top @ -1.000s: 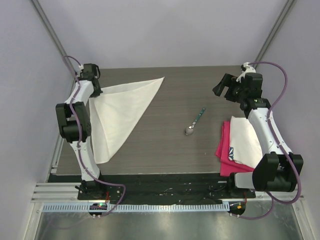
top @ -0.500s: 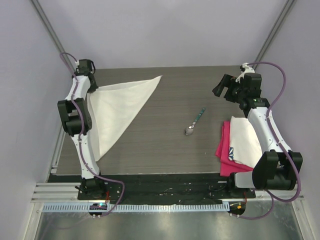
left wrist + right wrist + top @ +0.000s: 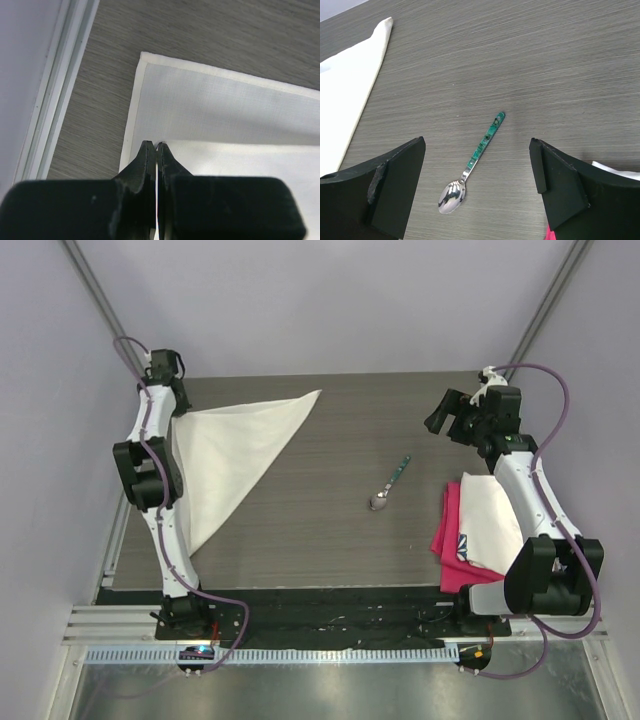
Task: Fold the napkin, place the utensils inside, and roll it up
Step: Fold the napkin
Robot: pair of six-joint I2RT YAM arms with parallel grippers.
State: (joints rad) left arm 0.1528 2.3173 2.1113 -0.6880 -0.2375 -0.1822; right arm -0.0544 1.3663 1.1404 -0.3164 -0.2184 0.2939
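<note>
Left jaws clamp napkin (image 3: pixel 235 455) edge; right jaws spread above spoon (image 3: pixel 476 156)

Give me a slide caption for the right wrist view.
Open right end effector hovers above a teal-handled spoon on the grey table, cream napkin at left.

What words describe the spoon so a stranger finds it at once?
On the dark table, right of its middle, between the cream napkin and the pink cloth, lies a small spoon. It alone is metal, with a shiny bowl and teal handle.
</note>
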